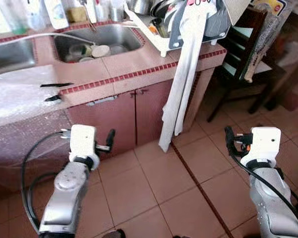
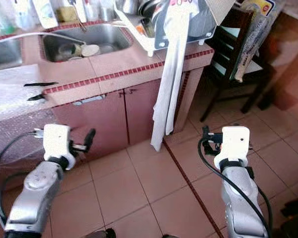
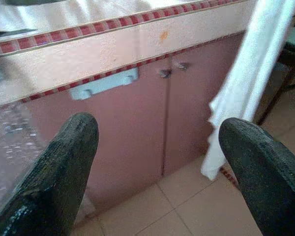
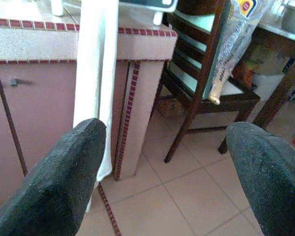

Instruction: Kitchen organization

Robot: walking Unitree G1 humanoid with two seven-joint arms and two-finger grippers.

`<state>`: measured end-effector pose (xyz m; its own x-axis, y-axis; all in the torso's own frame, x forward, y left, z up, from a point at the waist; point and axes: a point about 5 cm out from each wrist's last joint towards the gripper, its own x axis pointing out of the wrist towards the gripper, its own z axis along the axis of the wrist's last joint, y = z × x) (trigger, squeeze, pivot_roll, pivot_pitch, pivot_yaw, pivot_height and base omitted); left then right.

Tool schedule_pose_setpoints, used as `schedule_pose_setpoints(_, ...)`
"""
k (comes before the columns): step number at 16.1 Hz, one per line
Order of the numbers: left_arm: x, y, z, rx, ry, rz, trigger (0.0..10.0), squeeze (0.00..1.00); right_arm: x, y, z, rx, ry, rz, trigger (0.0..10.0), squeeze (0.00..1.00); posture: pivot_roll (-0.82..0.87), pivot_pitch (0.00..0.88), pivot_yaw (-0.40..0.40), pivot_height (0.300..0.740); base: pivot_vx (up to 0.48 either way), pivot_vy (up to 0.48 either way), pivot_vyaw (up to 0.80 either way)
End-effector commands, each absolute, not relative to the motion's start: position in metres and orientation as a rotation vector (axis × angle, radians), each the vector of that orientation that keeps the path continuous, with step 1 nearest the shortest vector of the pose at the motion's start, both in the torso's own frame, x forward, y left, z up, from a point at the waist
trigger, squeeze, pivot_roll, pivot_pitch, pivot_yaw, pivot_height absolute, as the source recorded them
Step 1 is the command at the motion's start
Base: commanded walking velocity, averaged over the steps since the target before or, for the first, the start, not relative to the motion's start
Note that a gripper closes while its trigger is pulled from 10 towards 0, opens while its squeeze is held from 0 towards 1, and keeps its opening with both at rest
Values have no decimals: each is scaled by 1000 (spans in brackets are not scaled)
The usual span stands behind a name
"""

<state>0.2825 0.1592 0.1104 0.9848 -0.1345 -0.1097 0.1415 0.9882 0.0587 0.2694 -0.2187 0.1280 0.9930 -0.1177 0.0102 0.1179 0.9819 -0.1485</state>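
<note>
Open tiled floor point(image 1: 159, 188) ahead betw. cabinet doors point(image 1: 134, 111), hanging white cloth point(image 1: 181, 89) & dark chair point(image 1: 243, 59).

White towel point(image 1: 181, 84) down the counter point(image 1: 124, 74) front, above tiled floor point(image 1: 154, 188).

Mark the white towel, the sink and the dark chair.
white towel point(image 1: 181, 94), left eye view, middle of the hanging strip.
sink point(image 1: 120, 35), left eye view, bare steel wall.
dark chair point(image 4: 195, 73), right wrist view, back upright.

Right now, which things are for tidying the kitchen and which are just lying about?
For tidying: dishes in the sink, dish rack, white towel, left hand, right hand, both open.
Lying about: wooden chair, cupboard doors, bottles.
</note>
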Motion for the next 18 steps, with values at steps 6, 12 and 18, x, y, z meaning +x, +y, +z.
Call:
schedule_pose_setpoints(6, 284, 167, 113, 71, 102, -112, 10000, 0, 264, -221, 119, -138, 34, -149, 10000, 0, -79, 138, -6, 740, 0, 0, 0)
schedule_pose_setpoints(12, 285, 164, 113, 49, 107, -98, 10000, 0, 276, -205, 121, -150, 18, -90, 10000, 0, -60, 124, -15, 740, 0, 0, 400)
schedule_pose_setpoints(18, 289, 162, 112, 33, 119, -80, 10000, 0, 281, -205, 119, -108, 19, -91, 10000, 0, -58, 108, -17, 740, 0, 0, 602)
